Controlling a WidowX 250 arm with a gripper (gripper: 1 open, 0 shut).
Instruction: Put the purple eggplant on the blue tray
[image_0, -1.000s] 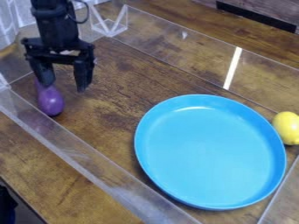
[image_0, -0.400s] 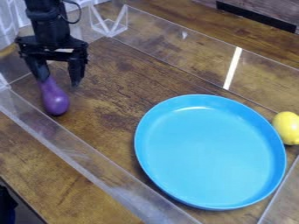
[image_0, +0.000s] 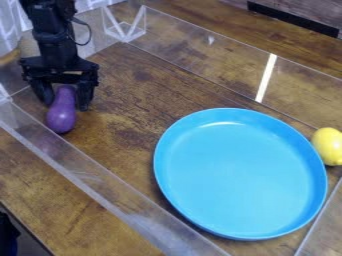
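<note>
The purple eggplant (image_0: 60, 112) lies on the wooden table at the left, its fat end toward the front. My gripper (image_0: 62, 96) points straight down over it, open, with one finger on each side of the eggplant's upper part. The fingers (image_0: 88, 92) straddle it without closing. To the right, well apart from the gripper, sits the large round blue tray (image_0: 241, 172) with nothing on it.
A yellow lemon-like fruit (image_0: 329, 145) rests just past the tray's right rim. A clear plastic wall (image_0: 80, 170) borders the work area along the front left. White frame pieces (image_0: 123, 22) stand behind the arm.
The gripper has moved left and down, and its open fingers now sit lower around the eggplant. The eggplant has turned a little, and the tray has stayed where it was.
</note>
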